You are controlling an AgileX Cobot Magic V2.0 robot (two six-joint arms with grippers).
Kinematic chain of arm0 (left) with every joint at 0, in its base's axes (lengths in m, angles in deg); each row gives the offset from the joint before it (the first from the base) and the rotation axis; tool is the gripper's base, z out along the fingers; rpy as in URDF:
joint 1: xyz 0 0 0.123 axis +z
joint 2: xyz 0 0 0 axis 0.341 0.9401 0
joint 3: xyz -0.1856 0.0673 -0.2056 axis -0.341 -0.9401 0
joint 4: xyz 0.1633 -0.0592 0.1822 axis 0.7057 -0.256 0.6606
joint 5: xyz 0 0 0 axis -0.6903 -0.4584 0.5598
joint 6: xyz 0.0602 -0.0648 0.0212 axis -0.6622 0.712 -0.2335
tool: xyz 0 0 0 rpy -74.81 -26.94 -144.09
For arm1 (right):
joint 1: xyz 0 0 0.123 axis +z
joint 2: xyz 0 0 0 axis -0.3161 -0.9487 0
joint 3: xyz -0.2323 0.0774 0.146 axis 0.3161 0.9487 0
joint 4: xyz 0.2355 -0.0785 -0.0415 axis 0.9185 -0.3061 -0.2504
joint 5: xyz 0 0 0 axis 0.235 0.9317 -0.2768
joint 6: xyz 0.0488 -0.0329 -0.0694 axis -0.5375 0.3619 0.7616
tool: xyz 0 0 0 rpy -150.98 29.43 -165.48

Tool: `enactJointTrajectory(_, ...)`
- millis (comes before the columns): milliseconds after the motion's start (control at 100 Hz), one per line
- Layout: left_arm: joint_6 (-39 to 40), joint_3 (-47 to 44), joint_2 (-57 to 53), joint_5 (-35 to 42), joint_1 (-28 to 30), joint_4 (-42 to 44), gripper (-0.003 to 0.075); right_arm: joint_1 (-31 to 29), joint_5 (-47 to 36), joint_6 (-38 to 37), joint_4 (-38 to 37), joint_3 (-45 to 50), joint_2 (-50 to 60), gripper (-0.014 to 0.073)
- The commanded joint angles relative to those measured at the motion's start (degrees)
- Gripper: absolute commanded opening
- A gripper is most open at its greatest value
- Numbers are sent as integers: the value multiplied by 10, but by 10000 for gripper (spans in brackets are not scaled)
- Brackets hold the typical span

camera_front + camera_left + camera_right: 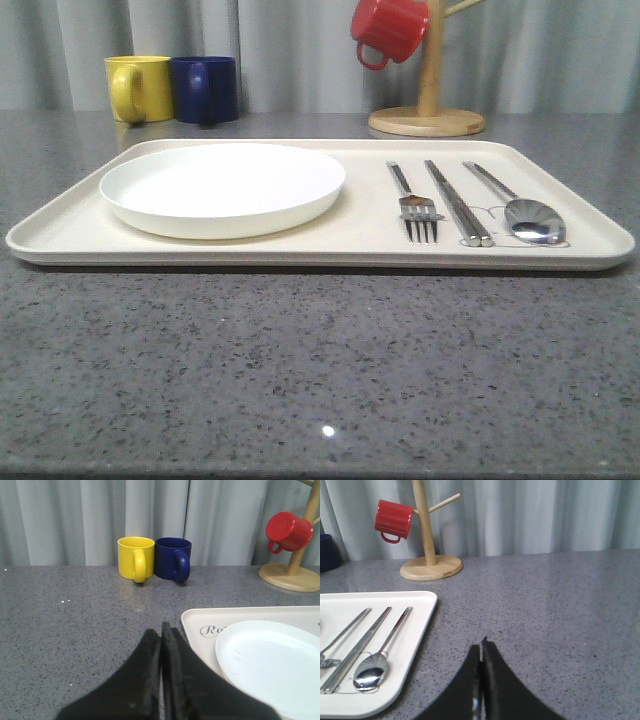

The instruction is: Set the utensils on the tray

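Note:
On the right part of the cream tray [370,245] lie three silver utensils side by side: a fork [413,204], a pair of chopsticks [456,202] and a spoon [520,207]. In the right wrist view the spoon [379,656], chopsticks [357,650] and fork [340,637] rest on the tray [420,625], and my right gripper [481,647] is shut with nothing in it over bare table beside the tray's right edge. My left gripper [161,630] is shut and empty just off the tray's [197,620] left edge.
A round white plate [222,187] fills the tray's left half. A yellow mug [138,88] and a blue mug [205,89] stand at the back left. At the back right a red mug [388,29] hangs on a wooden mug tree [428,110].

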Motion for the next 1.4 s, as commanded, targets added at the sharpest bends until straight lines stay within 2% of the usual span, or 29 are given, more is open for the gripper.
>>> enactJointTrajectory(0,2,17,3,40,-4,-2,-18,-3,-74,14,11,19,22,-69)
enactJointTrajectory(260,2,17,3,40,-4,-2,-18,-3,-184,14,22,104,48,-69)
enactJointTrajectory(1390,2,17,3,40,-4,-2,-18,-3,-192,14,21,102,48,-69)
